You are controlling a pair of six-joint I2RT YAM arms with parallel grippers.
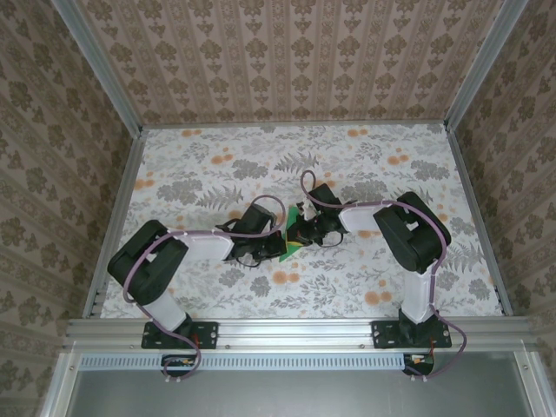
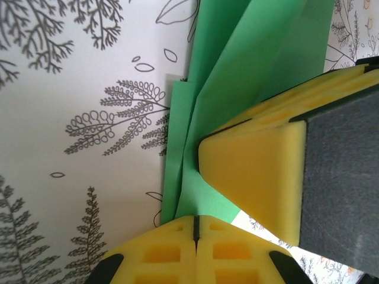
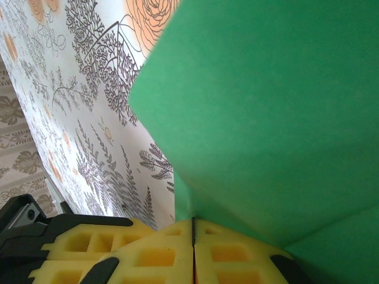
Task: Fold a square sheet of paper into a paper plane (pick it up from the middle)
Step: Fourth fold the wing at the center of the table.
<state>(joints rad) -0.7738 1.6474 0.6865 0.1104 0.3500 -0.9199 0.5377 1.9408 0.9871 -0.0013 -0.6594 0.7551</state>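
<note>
In the top view the folded green sheet [image 1: 294, 246] sits at frame centre, between both pincers. The left gripper [image 2: 194, 220] presses on its left edge, and the right gripper [image 3: 193, 223] is pressed onto another edge. Open floral table [image 1: 208, 174] surrounds them up to the walls.

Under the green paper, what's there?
The leaf-print table cover runs up to the edge of the green paper and presumably continues below. The folded layers hide that part.
</note>
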